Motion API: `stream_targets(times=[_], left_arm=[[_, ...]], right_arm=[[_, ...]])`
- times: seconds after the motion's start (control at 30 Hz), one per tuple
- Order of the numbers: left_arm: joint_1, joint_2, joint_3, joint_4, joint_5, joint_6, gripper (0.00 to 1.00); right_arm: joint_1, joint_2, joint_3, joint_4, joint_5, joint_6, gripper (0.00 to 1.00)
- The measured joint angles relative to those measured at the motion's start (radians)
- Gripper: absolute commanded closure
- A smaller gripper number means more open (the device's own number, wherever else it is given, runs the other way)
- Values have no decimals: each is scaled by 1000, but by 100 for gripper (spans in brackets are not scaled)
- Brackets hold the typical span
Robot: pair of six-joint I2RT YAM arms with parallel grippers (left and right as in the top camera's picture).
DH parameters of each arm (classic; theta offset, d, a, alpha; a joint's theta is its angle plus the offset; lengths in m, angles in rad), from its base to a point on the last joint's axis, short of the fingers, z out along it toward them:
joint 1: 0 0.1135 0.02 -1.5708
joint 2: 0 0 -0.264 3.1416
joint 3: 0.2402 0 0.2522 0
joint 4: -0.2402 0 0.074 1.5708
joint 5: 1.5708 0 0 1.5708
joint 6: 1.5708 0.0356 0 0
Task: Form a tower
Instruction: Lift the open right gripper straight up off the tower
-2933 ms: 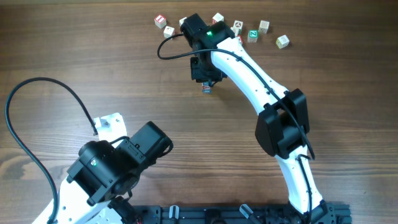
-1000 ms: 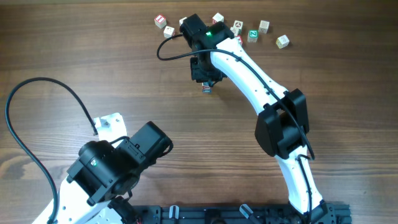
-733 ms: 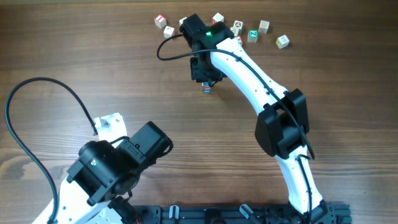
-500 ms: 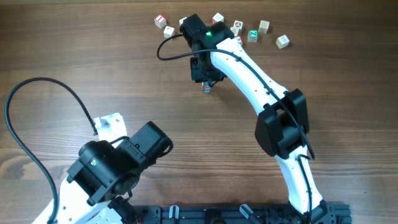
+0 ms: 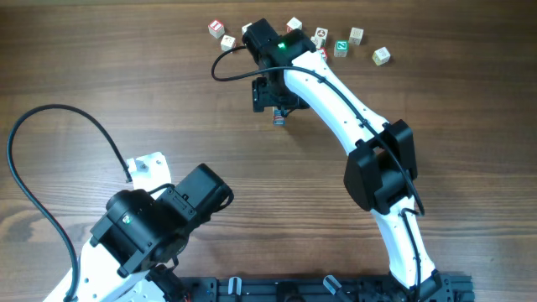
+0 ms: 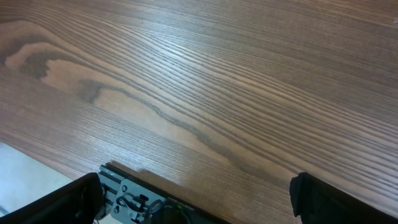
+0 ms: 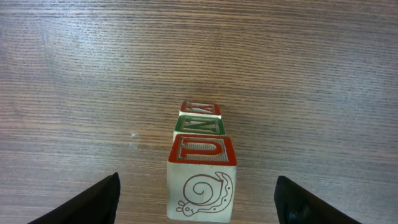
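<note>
The tower (image 7: 200, 163) is a stack of small whitish letter cubes seen from above. A red snail drawing is on its top cube, and red U, green N and red faces run down one side. My right gripper (image 7: 198, 196) is open around the top cube, its dark fingers (image 7: 99, 200) well apart from the cube on both sides. In the overhead view the tower (image 5: 278, 119) peeks out just below the right gripper (image 5: 276, 105). My left gripper (image 6: 196, 199) is open over bare wood near the table's front, holding nothing.
Several loose letter cubes (image 5: 341, 48) with red and green prints lie scattered along the far edge behind the right arm, two of them at the left (image 5: 216, 28). A black cable (image 5: 228, 74) loops beside the right wrist. A black rail (image 5: 336, 285) runs along the front edge.
The right gripper's jaws have spread wide and let go of the top cube, which stays on the stack. The arms have otherwise not moved.
</note>
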Motion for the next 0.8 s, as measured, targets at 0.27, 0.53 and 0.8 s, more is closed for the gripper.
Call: stream_targets(times=[0.27,0.53,0.8], left_arm=[[0,0,0,0,0,0,0],[0,0,0,0,0,0,0],[0,0,0,0,0,0,0]], right_arm=[[0,30,0,-3,-7,0,35],[0,68,0,-3,-7,0,46],[0,85,0,3,-7,0,60]])
